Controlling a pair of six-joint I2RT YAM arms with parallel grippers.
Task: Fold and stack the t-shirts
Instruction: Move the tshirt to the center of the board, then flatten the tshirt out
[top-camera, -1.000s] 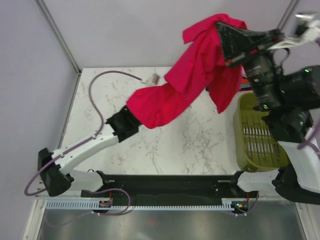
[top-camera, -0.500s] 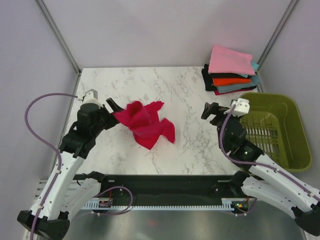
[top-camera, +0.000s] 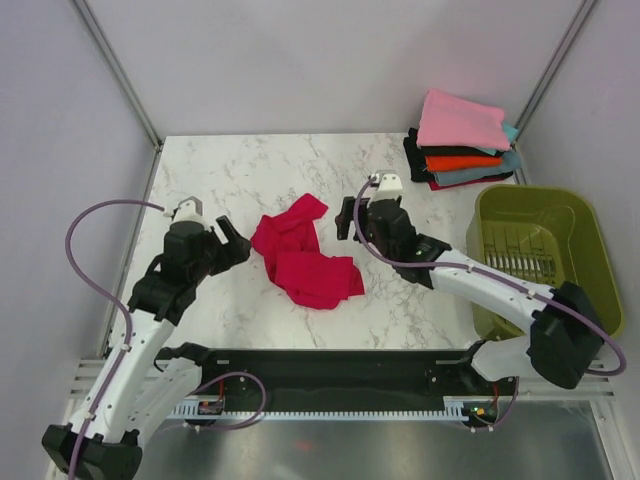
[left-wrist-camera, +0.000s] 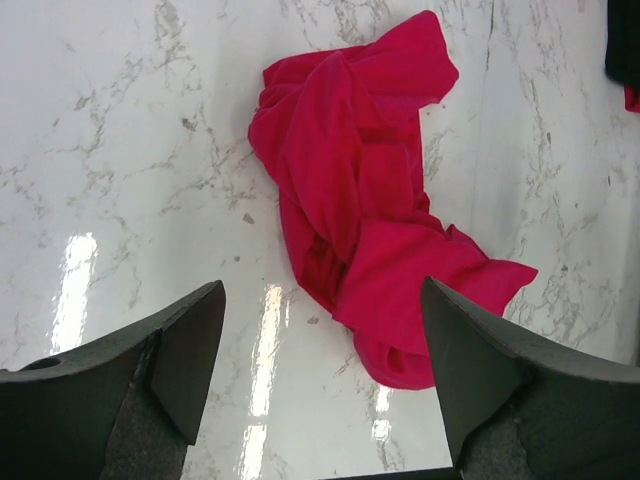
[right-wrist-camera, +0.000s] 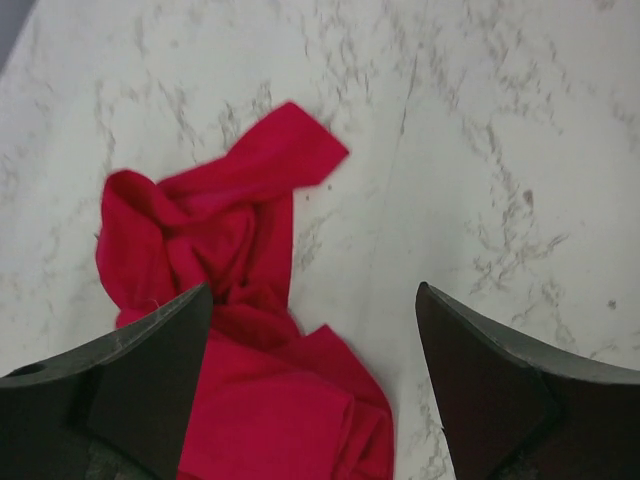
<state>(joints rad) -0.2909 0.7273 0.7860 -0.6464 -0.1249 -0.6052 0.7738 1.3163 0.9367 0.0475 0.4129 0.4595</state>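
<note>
The crumpled crimson t-shirt (top-camera: 303, 251), left lying loose on the tabletop (top-camera: 250, 170) with its long axis far-to-near, is flanked closely by the left end effector (top-camera: 233, 235) and right end effector (top-camera: 343, 220), both spread wide and empty.

From above, everything is bright and evenly lit by soft overhead light. The marble surface (top-camera: 250, 170) carries only faint, short shadows under my arms, and that picture is sharp. In my left wrist view the surface throws back white glare in upright streaks low in the frame. My left jaws loom dark and soft-edged, out of focus, while the red t-shirt (left-wrist-camera: 350, 200) is crisp with shaded folds. My right wrist view is greyer and slightly blurred throughout, the right jaws fuzzy too.
</note>
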